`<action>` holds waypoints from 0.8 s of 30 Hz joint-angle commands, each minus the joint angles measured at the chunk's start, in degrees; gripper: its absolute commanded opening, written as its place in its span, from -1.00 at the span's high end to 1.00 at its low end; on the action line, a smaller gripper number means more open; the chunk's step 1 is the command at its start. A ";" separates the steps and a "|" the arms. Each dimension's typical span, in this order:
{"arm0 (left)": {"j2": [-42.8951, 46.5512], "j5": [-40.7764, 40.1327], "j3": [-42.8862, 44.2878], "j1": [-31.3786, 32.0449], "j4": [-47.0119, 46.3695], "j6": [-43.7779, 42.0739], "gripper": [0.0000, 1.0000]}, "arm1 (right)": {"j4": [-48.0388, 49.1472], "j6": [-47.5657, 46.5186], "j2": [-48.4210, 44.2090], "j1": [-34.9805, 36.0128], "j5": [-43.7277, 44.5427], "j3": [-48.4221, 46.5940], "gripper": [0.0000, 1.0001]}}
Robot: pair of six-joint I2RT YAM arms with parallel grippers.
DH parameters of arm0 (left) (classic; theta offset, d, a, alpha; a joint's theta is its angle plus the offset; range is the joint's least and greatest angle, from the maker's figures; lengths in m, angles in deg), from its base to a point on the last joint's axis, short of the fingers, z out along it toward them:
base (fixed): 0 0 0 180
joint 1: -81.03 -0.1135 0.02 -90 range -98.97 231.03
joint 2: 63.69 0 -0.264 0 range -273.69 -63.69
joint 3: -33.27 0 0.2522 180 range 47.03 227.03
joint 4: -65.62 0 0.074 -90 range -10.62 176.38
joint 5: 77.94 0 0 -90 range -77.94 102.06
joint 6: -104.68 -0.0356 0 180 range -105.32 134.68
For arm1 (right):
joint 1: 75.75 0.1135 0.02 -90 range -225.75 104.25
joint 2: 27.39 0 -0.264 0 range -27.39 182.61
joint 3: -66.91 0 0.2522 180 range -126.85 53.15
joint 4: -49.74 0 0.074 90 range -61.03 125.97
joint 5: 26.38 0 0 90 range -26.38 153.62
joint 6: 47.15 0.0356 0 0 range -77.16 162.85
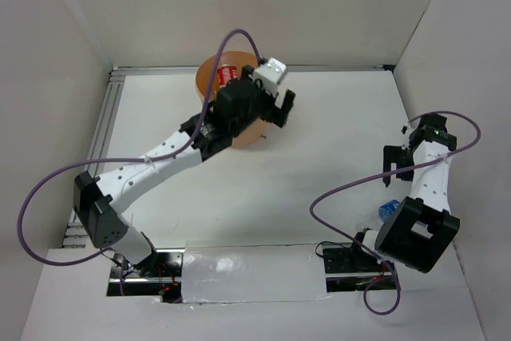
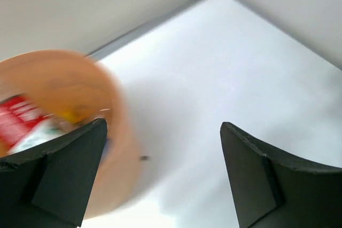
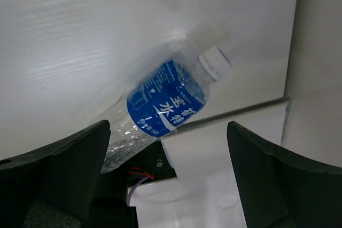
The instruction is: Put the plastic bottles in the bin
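Observation:
The orange bin (image 1: 201, 84) stands at the back centre, partly hidden under my left arm. A bottle with a red label (image 1: 226, 76) lies inside it; it also shows in the left wrist view (image 2: 21, 115) within the blurred bin (image 2: 69, 81). My left gripper (image 1: 279, 113) is open and empty just right of the bin, above bare table (image 2: 163, 174). A clear bottle with a blue label and white cap (image 3: 166, 105) lies on its side by the table's front edge, near my right arm's base (image 1: 389, 210). My right gripper (image 1: 397, 164) is open and empty above it (image 3: 168, 180).
White walls enclose the table on the left, back and right. A white board (image 1: 247, 273) covers the front edge, with dark cut-outs holding cables (image 1: 351, 259). Its corner lies just below the blue-labelled bottle (image 3: 224, 148). Purple cables loop beside both arms.

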 commanded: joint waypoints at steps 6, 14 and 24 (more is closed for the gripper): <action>3.46 0.84 -10.33 8.64 -7.63 -1.64 -0.99 | 0.16 8.42 -3.50 -0.37 10.87 9.17 -0.93; 5.31 2.15 -15.79 9.18 -8.78 0.92 -0.99 | 2.98 10.01 -2.73 -0.37 10.25 13.57 -1.00; 12.59 0.93 -22.91 9.70 -7.55 2.67 -0.99 | 3.60 8.86 7.64 -1.07 5.16 11.02 -1.00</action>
